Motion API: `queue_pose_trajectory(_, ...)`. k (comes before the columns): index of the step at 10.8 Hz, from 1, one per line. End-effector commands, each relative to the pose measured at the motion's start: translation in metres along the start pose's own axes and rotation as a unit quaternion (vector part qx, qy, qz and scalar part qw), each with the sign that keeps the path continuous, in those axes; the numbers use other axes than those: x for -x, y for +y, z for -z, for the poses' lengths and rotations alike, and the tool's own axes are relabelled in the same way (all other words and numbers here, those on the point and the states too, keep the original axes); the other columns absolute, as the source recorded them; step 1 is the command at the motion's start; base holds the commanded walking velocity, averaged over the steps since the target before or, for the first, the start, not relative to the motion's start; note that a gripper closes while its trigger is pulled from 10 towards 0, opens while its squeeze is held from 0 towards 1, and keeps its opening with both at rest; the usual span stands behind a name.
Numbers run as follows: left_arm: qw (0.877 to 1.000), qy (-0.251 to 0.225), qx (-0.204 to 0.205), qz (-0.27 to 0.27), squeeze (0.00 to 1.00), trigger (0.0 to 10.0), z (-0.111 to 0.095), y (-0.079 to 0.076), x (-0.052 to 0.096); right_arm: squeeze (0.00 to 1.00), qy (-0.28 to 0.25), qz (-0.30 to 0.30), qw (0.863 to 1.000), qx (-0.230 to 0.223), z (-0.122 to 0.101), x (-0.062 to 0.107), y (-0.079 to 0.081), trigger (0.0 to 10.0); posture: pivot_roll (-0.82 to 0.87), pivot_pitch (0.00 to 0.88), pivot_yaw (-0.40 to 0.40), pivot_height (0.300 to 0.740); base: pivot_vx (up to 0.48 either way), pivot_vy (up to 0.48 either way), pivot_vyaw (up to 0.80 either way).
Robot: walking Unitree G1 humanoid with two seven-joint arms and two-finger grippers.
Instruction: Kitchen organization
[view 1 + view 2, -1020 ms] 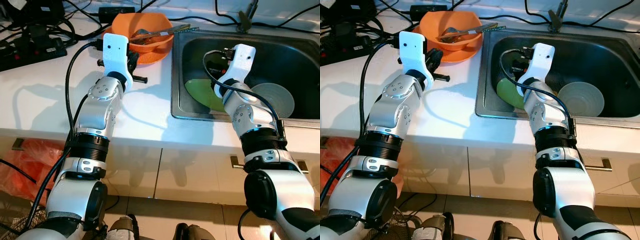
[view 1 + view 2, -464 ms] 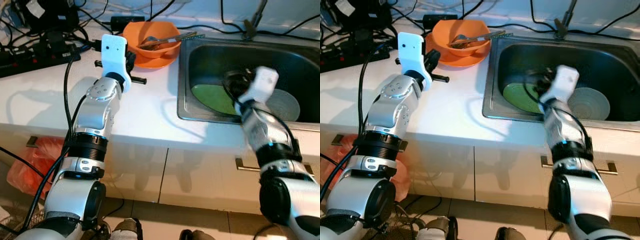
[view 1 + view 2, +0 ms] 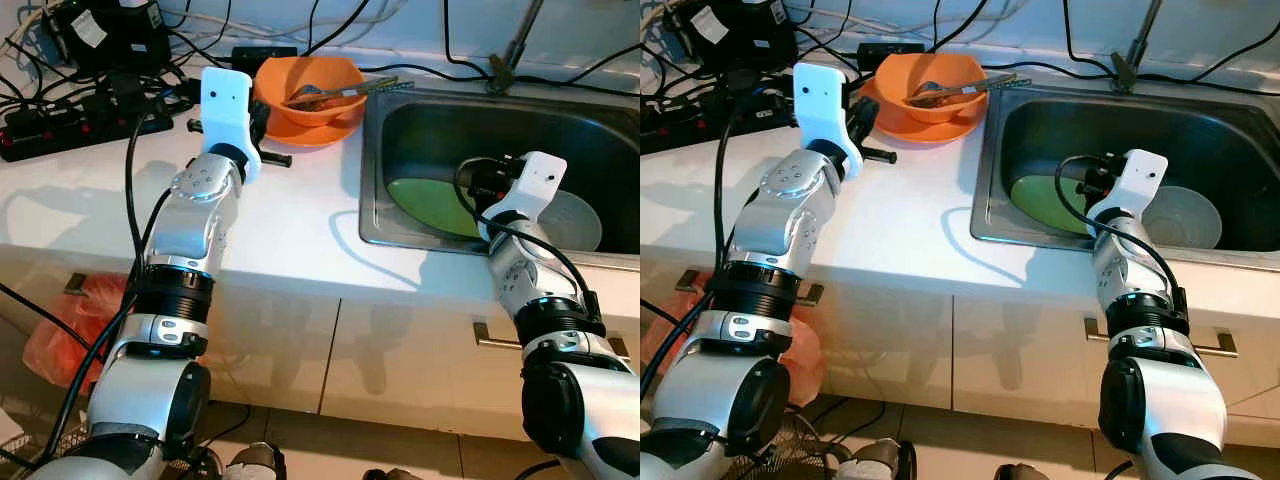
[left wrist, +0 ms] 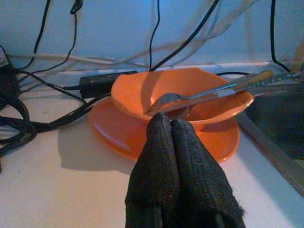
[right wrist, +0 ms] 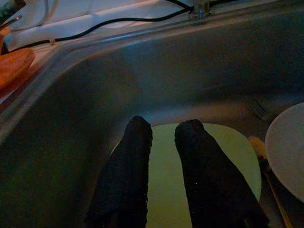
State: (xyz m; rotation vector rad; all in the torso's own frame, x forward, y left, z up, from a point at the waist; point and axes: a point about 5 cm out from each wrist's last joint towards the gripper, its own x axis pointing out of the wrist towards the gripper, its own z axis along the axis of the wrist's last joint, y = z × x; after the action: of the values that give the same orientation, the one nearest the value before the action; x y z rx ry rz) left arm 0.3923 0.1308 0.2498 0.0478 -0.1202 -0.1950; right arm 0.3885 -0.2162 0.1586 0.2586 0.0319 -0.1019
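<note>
The white counter [image 3: 300,230] runs across the head view, and the steel sink [image 3: 375,215] is sunk into it at about three o'clock. On the sink floor lie a green plate [image 3: 425,200] and, just beside it toward three o'clock, a pale grey bowl [image 3: 580,215], which looks empty.

The right gripper [image 5: 164,142] hangs inside the basin directly above the green plate, its two fingers parted by a narrow gap and grasping nothing. From the jaws the plate lies straight ahead and below, flat, its rim running on toward the bowl. This arm is much the nearer to it — so a grasp, I judge, turns on tilting the fingers down over the plate's near edge.

At eleven o'clock on the counter an orange bowl [image 4: 183,95] sits on an orange plate [image 4: 123,137]; a spoon [image 4: 166,102] lies in the bowl with its handle sticking out over the rim toward the sink. The left gripper [image 4: 171,126] hovers just short of the bowl, fingers pressed together and empty. Behind, at twelve o'clock, black cables [image 3: 90,95] trail along the wall.
</note>
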Motion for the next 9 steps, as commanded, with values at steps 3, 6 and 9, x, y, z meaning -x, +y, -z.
queue_pose_trajectory(3, 1.000, -0.007, 0.000, -0.004, 0.00, 0.0, -0.003, 0.003, 0.000, 0.00, -0.013, -0.023, 1.000, 0.005, -0.003, -0.001, 0.006, 10.0, 0.07, 0.067, -0.001, 0.740, 0.000, 0.000, 0.00)
queue_pose_trajectory(6, 1.000, -0.005, 0.002, -0.004, 0.00, 0.0, -0.002, 0.002, 0.000, 0.00, -0.067, -0.047, 0.997, 0.004, -0.039, -0.009, 0.022, 10.0, 0.06, 0.080, -0.003, 0.740, 0.000, 0.000, 0.00)
queue_pose_trajectory(9, 1.000, -0.002, 0.006, -0.001, 0.00, 0.0, 0.000, -0.001, 0.001, 0.00, -0.105, -0.087, 0.991, 0.008, -0.068, -0.013, 0.045, 10.0, 0.06, 0.092, -0.004, 0.740, 0.000, 0.000, 0.00)
